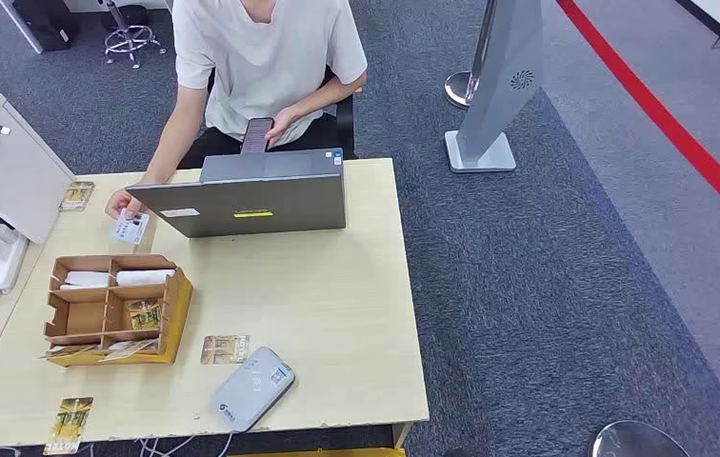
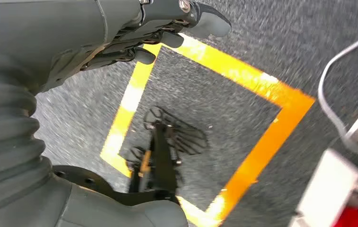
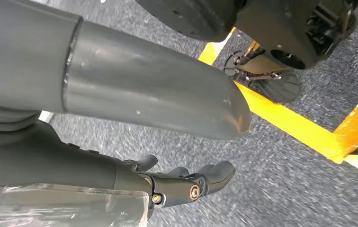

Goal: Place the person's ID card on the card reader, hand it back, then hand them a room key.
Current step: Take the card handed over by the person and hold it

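Observation:
A person sits behind the table and rests a hand point(image 1: 123, 203) on a pale ID card point(image 1: 130, 227) lying flat at the far left of the tabletop. The grey card reader point(image 1: 253, 387) lies near the front edge. One room key card point(image 1: 225, 348) lies just beside the reader, another point(image 1: 70, 424) at the front left corner. My left hand point(image 2: 134, 33) hangs over the carpet, fingers loosely apart, holding nothing. My right hand point(image 3: 177, 182) also hangs low above the floor with nothing in it.
A grey laptop point(image 1: 251, 195) stands open at the back of the table point(image 1: 337, 305), facing the person. A wooden organiser point(image 1: 180, 314) with cards sits at the left. The person's other hand holds a phone point(image 1: 258, 135). A white box point(image 1: 4, 171) and cables are at far left.

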You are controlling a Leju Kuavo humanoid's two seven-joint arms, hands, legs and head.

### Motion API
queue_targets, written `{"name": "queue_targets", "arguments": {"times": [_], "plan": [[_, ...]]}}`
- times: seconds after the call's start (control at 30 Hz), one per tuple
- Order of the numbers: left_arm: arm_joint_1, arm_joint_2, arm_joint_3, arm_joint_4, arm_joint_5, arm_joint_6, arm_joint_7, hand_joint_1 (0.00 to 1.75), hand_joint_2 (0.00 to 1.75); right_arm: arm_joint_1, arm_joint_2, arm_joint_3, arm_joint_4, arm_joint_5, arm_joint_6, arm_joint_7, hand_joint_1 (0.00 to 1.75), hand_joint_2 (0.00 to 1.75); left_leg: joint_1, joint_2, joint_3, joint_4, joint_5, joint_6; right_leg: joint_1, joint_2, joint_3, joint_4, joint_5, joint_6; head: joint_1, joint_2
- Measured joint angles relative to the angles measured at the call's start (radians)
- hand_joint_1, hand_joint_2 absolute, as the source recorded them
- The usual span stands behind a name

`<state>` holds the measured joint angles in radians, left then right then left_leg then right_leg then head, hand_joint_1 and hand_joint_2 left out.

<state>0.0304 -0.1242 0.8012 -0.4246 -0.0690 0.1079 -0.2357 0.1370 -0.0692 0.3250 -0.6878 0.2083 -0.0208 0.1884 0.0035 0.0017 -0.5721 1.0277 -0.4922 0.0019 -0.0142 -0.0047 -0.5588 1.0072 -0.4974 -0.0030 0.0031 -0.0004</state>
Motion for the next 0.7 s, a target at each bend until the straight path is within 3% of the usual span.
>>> {"name": "queue_targets", "arguments": {"times": [0.07,0.6,0.7], "plan": [[0.005,0.004,-0.033,0.0,0.003,-0.005,0.01,0.0,1.75,0.001,0.002,-0.013,0.011,-0.009,0.001,-0.008,0.0,0.0,0.0,0.0,0.0,0.0,0.0,0.0,0.0,0.0,0.0,0.0,0.0,0.0,0.0,0.0],[0.086,0.078,-0.533,0.0,0.049,-0.075,0.168,0.0,1.75,0.012,0.039,-0.206,0.183,-0.151,0.014,-0.134,0.0,0.0,0.0,0.0,0.0,0.0,-0.001,0.0,0.0,0.0,0.0,0.0,0.0,0.0,0.0,0.0],[0.099,0.09,-0.615,0.0,0.058,-0.088,0.197,0.0,1.75,0.013,0.045,-0.238,0.211,-0.177,0.018,-0.158,0.0,1.31,0.0,0.0,0.0,0.0,-0.001,0.0,0.0,0.0,0.0,0.0,-0.001,0.0,0.0,0.0]]}}
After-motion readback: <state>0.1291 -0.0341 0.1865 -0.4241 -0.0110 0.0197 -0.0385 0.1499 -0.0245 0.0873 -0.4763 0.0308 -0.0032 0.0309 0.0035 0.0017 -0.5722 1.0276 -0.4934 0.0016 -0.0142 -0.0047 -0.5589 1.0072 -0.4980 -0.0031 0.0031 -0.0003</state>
